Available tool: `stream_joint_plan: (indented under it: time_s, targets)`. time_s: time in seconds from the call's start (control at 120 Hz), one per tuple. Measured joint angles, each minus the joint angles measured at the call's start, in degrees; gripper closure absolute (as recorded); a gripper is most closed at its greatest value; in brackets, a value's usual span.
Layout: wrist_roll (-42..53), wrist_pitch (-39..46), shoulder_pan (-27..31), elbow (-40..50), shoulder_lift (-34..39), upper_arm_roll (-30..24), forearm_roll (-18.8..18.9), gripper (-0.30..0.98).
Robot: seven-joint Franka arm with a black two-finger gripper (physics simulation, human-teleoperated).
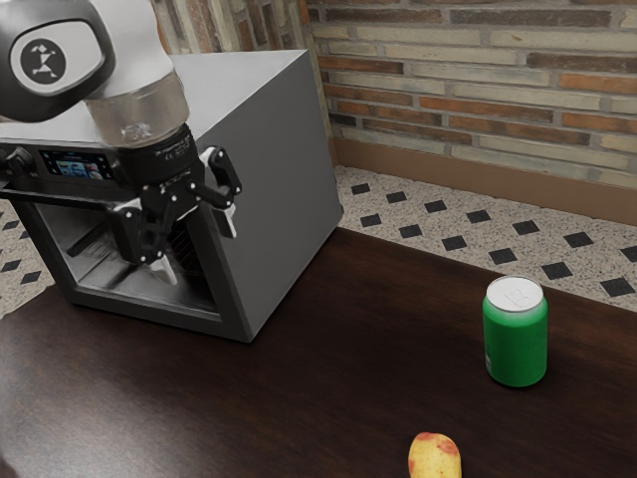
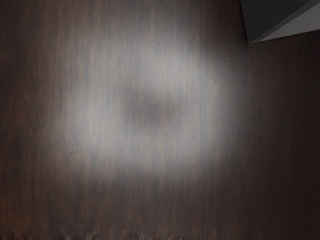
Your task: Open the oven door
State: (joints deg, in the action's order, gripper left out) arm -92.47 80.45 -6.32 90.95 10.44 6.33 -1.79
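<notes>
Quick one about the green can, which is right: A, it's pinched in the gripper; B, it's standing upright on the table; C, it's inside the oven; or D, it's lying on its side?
B: the green can has its pale lid facing up and its base on the dark table.
</notes>
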Motion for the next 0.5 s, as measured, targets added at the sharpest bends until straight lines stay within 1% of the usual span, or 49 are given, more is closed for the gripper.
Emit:
stream_joint_plan:
  time_s: [0.083,0.167,0.208,0.35,0.383,0.442,0.5]
  targets:
    - [-5.0,0.1,0.0,0.1,0.2,-0.3,-0.1,0.0]
    - [-9.4,0.2,0.0,0.1,1.4,-2.1,0.2,0.0]
    - [-11.4,0.6,0.4,0.2,1.0,-2.4,0.3,0.0]
    - [-17.1,5.5,3.8,-0.3,-0.5,-2.5,1.1,0.0]
    - [-18.3,7.3,5.0,2.4,2.0,-2.5,1.3,0.0]
    - [-20.1,11.3,6.9,11.0,9.5,-2.7,1.5,0.0]
    - [-21.8,14.7,8.3,14.5,12.4,-2.8,1.7,0.0]
